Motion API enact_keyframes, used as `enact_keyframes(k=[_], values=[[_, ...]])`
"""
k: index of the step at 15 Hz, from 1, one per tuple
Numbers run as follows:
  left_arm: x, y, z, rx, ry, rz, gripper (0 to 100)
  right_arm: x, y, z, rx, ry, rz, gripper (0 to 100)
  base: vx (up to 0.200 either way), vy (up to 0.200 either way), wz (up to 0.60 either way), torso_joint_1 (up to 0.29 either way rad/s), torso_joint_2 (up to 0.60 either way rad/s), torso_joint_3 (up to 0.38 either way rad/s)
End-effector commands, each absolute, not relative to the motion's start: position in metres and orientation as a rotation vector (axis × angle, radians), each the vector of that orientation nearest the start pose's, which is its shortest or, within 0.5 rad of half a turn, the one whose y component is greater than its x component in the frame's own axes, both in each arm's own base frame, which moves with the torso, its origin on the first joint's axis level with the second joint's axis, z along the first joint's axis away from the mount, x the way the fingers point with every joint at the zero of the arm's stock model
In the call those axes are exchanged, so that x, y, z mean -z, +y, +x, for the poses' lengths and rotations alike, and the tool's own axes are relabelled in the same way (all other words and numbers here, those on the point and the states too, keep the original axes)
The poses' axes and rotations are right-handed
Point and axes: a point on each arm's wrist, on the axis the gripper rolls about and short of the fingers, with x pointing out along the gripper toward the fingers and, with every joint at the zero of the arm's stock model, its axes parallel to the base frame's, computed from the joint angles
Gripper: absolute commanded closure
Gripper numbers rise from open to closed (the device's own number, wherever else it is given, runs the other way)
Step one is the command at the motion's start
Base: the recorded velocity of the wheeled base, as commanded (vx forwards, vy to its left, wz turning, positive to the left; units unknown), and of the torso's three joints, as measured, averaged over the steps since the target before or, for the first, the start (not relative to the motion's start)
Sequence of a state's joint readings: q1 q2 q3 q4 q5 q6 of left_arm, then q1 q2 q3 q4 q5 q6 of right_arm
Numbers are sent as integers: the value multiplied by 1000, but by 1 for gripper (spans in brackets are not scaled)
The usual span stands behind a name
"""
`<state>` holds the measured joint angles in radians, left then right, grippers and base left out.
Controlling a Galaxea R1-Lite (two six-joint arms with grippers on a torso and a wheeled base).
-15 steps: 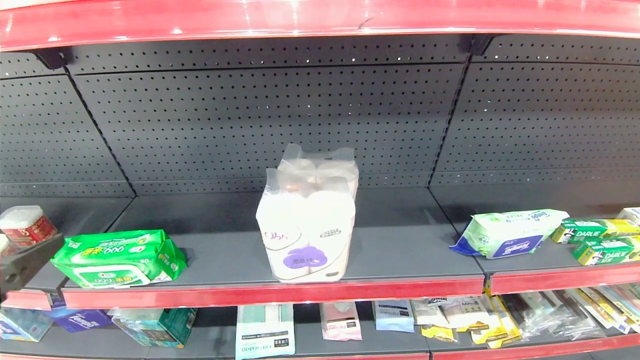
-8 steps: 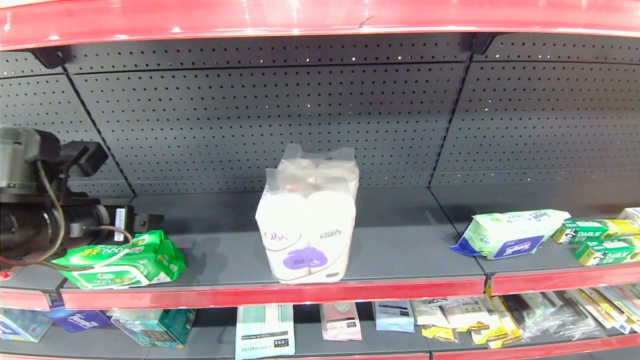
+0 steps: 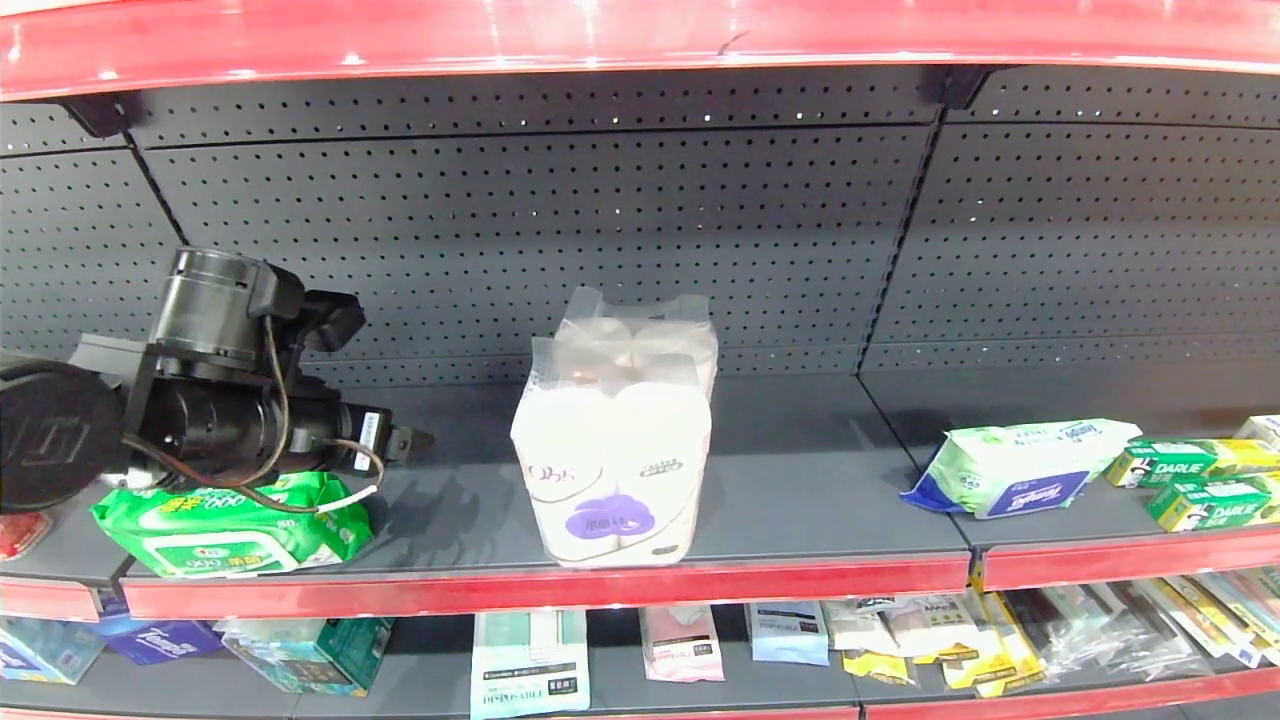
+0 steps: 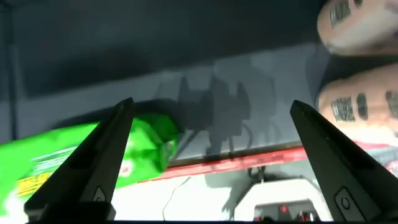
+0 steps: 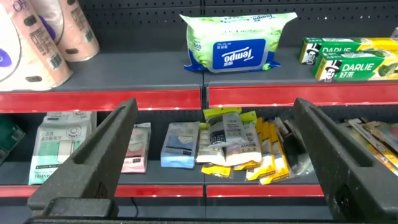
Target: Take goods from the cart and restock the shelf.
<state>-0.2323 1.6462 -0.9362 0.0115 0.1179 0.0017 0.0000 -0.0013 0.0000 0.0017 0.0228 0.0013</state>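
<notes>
A white pack of toilet rolls point(image 3: 612, 470) with a purple label stands upright at the front middle of the dark shelf point(image 3: 800, 500). It also shows in the left wrist view point(image 4: 364, 106) and the right wrist view point(image 5: 37, 43). A green pack of wet wipes point(image 3: 230, 525) lies flat at the shelf's left. My left gripper point(image 3: 405, 440) hovers over the bare shelf between that green pack point(image 4: 74, 162) and the toilet rolls, open and holding nothing point(image 4: 211, 106). My right gripper point(image 5: 214, 102) is open and empty, in front of the shelf's red front edge point(image 5: 261, 96).
A white-green wipes pack point(image 3: 1020, 465) and green-yellow toothpaste boxes point(image 3: 1195, 475) lie on the right section. The lower shelf holds several small packets point(image 5: 233, 146) and tissue boxes point(image 3: 310, 650). Bare shelf lies on both sides of the toilet rolls. A perforated back panel point(image 3: 600, 230) closes the rear.
My left arm has come in from the left edge and moved right and down over the green wipes pack. The toilet rolls have stayed put.
</notes>
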Motion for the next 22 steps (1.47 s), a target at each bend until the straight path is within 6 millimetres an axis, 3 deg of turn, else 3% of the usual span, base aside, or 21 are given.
enact_keyframes(k=[1,6,17,22], values=[[-163,-66,281,118,749,139,0,-75,1,-23,-23,2,2,0,0,0,0,0,0,0],[-145,-91,291,185,761,170,0,-75,1,-23,-23,2,2,0,0,0,0,0,0,0],[-104,-98,313,181,827,183,0,-75,1,-23,-21,2,2,0,0,0,0,0,0,0],[-97,-100,317,217,838,170,0,-75,1,-23,-23,2,3,0,0,0,0,0,0,0]])
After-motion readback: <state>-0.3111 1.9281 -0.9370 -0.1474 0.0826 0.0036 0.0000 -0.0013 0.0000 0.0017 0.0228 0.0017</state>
